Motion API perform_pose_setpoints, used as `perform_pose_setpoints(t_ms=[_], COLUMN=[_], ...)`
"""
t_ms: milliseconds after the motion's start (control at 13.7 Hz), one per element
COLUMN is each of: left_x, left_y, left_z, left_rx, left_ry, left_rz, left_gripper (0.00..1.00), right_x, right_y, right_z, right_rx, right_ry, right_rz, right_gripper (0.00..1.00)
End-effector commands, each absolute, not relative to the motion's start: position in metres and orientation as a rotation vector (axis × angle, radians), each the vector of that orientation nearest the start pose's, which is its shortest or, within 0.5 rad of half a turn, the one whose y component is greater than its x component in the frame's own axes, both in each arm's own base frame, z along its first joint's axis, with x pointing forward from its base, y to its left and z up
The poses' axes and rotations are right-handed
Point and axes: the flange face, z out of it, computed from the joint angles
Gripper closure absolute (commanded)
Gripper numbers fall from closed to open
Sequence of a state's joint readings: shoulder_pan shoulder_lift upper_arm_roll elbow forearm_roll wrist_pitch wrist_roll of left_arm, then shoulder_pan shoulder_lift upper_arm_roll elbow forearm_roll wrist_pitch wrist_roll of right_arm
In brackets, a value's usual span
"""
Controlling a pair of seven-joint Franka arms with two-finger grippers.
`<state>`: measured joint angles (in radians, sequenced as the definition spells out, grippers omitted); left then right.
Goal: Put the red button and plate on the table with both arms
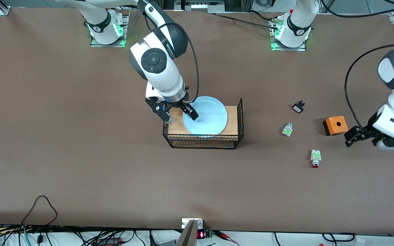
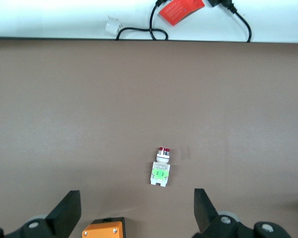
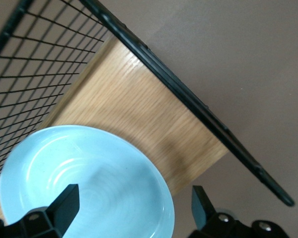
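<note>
The round, glossy pale-blue plate (image 1: 205, 115) lies on a wooden board (image 1: 232, 120) with black wire-mesh sides; the right gripper (image 1: 180, 116) hangs over its rim, jaws open. The red button (image 1: 315, 159) rests on the matte brown worktop (image 1: 63, 136) near an orange box (image 1: 335, 125). The left gripper (image 2: 136, 210) hovers over them, jaws apart, empty.

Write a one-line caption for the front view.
Open right gripper straddles plate rim on board; open left gripper hangs near red button.
</note>
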<state>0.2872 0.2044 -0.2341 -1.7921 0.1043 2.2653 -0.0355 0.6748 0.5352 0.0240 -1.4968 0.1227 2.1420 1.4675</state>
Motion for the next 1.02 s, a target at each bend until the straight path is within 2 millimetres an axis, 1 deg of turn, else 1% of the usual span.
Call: perform_pose_setpoints(t_ms=[0,146,292,365,438,510,656,729,802,948], left_x=[0.619,0.612,0.607,0.603,0.598,0.593,0.586,0.584,0.583,0.574], left_y=[0.016,0.021,0.020,0.016,0.015,0.011,0.007,0.007,0.006,0.005], left_z=[0.481,0.498,0.521,0.534,0.547,0.557,0.574,0.581,0.584,0.600], left_rx=[-3.079,-3.082,-3.109,-3.117,-3.122,-3.160,-3.222,-3.222,-3.221,-3.202], left_ry=[-0.025,-0.046,-0.071,-0.068,-0.067,-0.081,-0.108,-0.105,-0.100,-0.089], left_rz=[-0.326,-0.321,-0.234,-0.184,-0.148,-0.119,-0.115,-0.100,-0.087,-0.110], left_gripper=[0.00,0.00,0.00,0.00,0.00,0.00,0.00,0.00,0.00,0.00], right_x=[0.541,0.540,0.536,0.532,0.532,0.528,0.523,0.517,0.515,0.513], right_y=[0.469,0.470,0.474,0.477,0.478,0.480,0.484,0.487,0.486,0.484], right_z=[0.361,0.359,0.356,0.355,0.355,0.353,0.351,0.346,0.343,0.343], right_rx=[-2.730,-2.734,-2.744,-2.748,-2.749,-2.756,-2.758,-2.772,-2.778,-2.783], right_ry=[1.258,1.257,1.249,1.245,1.243,1.236,1.247,1.239,1.240,1.246], right_rz=[0.050,0.051,0.049,0.053,0.054,0.057,0.063,0.070,0.074,0.081], right_gripper=[0.00,0.00,0.00,0.00,0.04,0.04,0.12,0.14,0.16,0.23])
